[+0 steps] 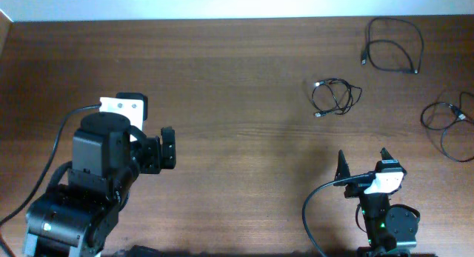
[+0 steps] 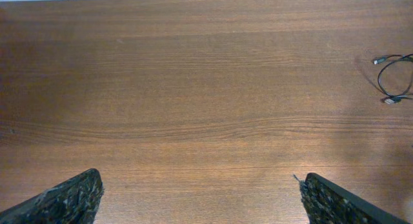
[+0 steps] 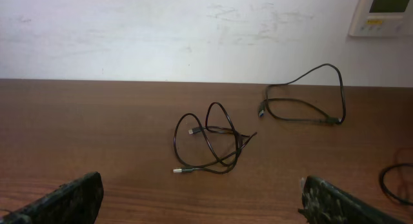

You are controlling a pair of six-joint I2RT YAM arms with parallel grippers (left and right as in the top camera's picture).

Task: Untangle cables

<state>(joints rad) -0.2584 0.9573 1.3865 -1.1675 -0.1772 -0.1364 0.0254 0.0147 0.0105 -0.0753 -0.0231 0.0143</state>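
Three thin black cables lie apart on the wooden table. A small looped one (image 1: 333, 98) lies right of centre and shows in the right wrist view (image 3: 210, 145) and at the edge of the left wrist view (image 2: 393, 75). A second (image 1: 392, 46) lies at the far right back, seen also in the right wrist view (image 3: 306, 98). A third (image 1: 448, 124) lies at the right edge. My left gripper (image 1: 164, 149) is open and empty at the left. My right gripper (image 1: 363, 162) is open and empty, in front of the small loop.
The table's back edge meets a white wall (image 3: 193, 30) with a wall controller (image 3: 381, 11) at upper right. The thick arm cables (image 1: 315, 205) curl near the right base at the table's front edge.
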